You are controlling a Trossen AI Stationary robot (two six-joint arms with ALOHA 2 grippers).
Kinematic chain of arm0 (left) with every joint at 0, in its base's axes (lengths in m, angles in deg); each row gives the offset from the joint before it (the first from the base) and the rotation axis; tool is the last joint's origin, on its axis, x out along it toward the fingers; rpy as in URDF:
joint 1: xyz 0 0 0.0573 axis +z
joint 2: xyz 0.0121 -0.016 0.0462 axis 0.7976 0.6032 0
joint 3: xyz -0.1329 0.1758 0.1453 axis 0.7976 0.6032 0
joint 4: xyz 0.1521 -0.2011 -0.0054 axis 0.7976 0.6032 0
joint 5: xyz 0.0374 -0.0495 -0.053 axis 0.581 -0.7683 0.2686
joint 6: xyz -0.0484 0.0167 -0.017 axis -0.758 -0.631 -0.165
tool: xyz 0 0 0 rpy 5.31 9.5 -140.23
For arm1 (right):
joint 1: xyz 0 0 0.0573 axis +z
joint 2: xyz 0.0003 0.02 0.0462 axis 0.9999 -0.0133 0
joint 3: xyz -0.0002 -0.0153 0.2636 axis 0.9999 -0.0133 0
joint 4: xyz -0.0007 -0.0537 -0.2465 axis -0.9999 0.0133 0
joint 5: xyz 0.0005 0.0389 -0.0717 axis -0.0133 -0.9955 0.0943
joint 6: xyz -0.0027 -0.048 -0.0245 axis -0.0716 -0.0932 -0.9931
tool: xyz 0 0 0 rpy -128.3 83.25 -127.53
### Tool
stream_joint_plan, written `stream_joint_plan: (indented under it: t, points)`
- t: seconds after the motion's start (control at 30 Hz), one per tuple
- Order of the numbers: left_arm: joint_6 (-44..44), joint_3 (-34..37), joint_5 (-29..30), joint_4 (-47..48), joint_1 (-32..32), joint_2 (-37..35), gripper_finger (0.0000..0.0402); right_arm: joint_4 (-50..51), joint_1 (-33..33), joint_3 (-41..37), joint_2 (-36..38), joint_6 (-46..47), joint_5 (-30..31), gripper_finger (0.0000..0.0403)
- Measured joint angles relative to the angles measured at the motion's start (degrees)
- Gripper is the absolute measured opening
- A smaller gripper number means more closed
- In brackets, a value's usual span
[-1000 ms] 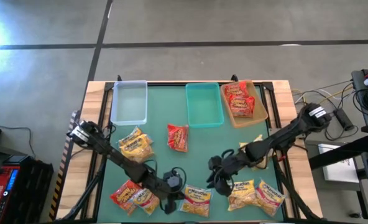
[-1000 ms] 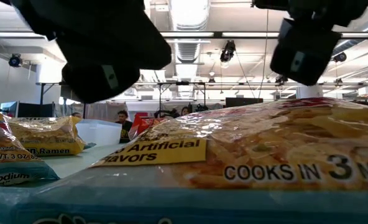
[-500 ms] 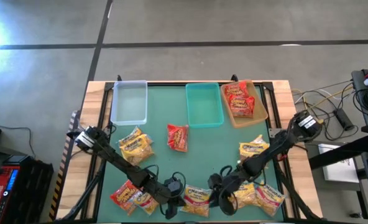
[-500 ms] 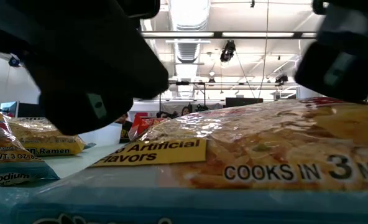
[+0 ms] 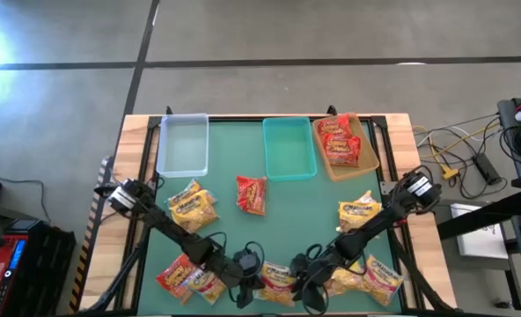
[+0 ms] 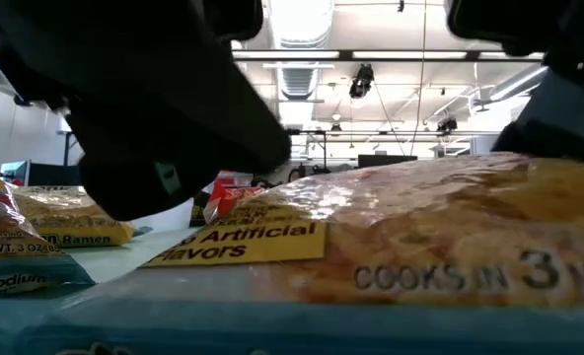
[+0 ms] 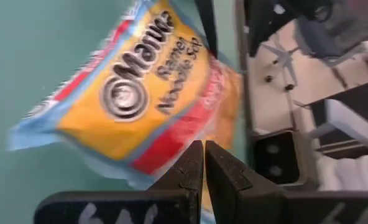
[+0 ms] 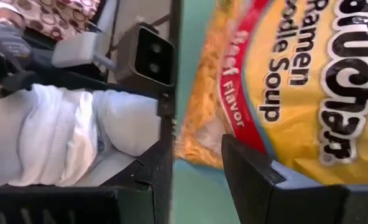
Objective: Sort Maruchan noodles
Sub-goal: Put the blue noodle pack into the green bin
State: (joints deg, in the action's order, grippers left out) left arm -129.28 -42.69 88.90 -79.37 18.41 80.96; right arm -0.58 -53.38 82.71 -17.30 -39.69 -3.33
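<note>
The Maruchan noodles lie scattered over the green worktop (image 5: 243,229). One yellow packet (image 5: 278,283) sits at the near edge in the middle, between the two grippers. A pair of packets (image 5: 188,277) lies at the near left corner, two more (image 5: 370,277) at the near right, two yellow ones (image 5: 193,204) at mid-left, a red one (image 5: 252,194) near the centre, and another yellow one (image 5: 359,210) at mid-right. More red packets (image 5: 340,141) are stacked in the tan bin (image 5: 366,157) at the far right. The teal bin (image 5: 289,148) and the clear bin (image 5: 183,145) stand beside it along the far edge.

The left gripper (image 5: 245,280) is low at the near edge, just left of the middle packet, its fingers (image 7: 193,168) pressed together with nothing between them; the packet (image 7: 134,106) lies just beyond their tips. The right gripper (image 5: 306,283) is down at the packet's right side, its fingers (image 8: 252,168) apart, with a yellow beef-flavour packet (image 8: 296,81) just past them; whether they touch it I cannot tell.
</note>
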Motion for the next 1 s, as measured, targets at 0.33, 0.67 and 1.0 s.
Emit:
stream_joint_plan:
  t: [0.33, 0.67, 1.0]
  points:
    - [5.4, 0.0, 1.2, 2.6, 3.4, 0.0, 0.0000, 6.8, -3.8, 0.0, 1.5, -4.7, 1.8, 0.0127]
    - [13.2, -0.1, 1.1, 7.5, 9.6, -0.3, 0.0000, 20.6, -11.2, 0.0, 6.0, -12.9, 1.6, 0.0127]
    - [22.8, 0.0, 1.2, 13.9, 17.3, -2.6, 0.0000, 31.3, -19.6, -0.2, 12.3, -21.3, 2.4, 0.0127]
